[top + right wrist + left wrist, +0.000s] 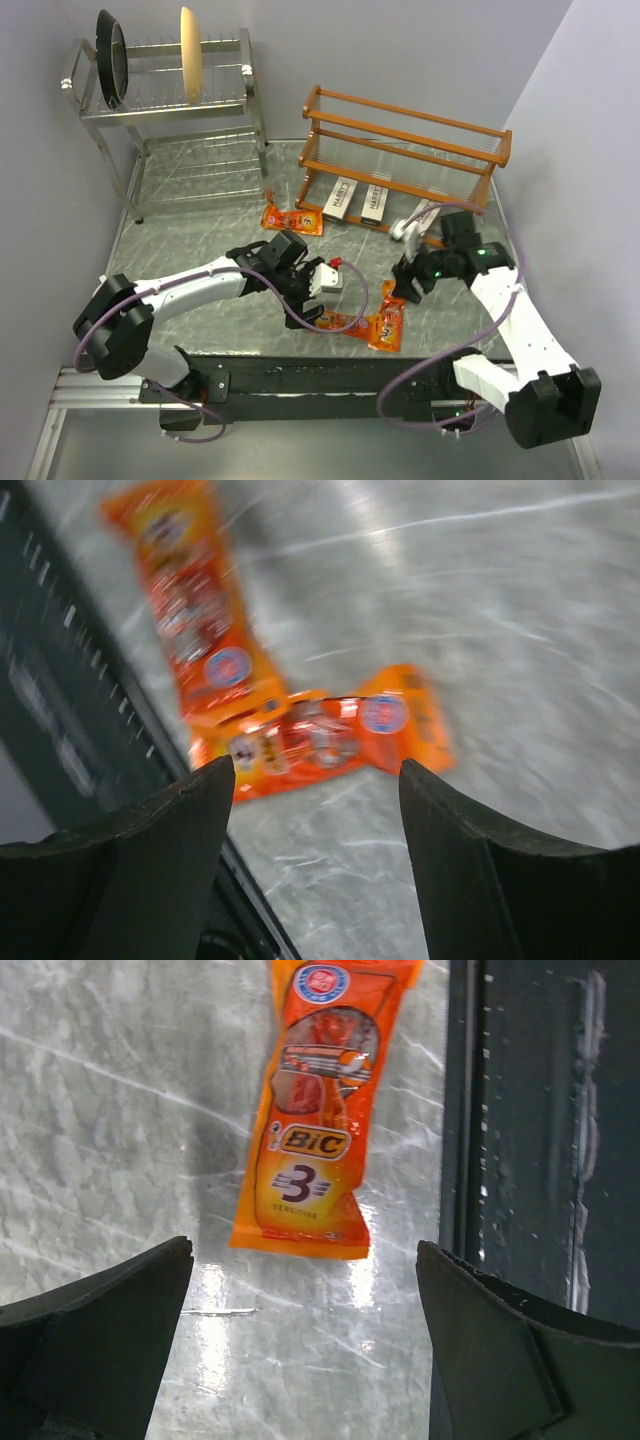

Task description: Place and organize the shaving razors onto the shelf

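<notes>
On the grey marble desk [200, 230] lie three flat shiny orange razor packs [387, 327]. My left jaws and right jaws both gape empty close by, ready to grab, I think.

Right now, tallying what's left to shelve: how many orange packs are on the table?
3. The far orange pack lies left of the shelf. The left near pack and right near pack lie touching by the front edge. Others may be hidden.

Orange pack [318, 1110] at twelve o'clock reads "BiC" over a big "3", and the grey boxes [341, 198] say "HARRY'S".
</notes>
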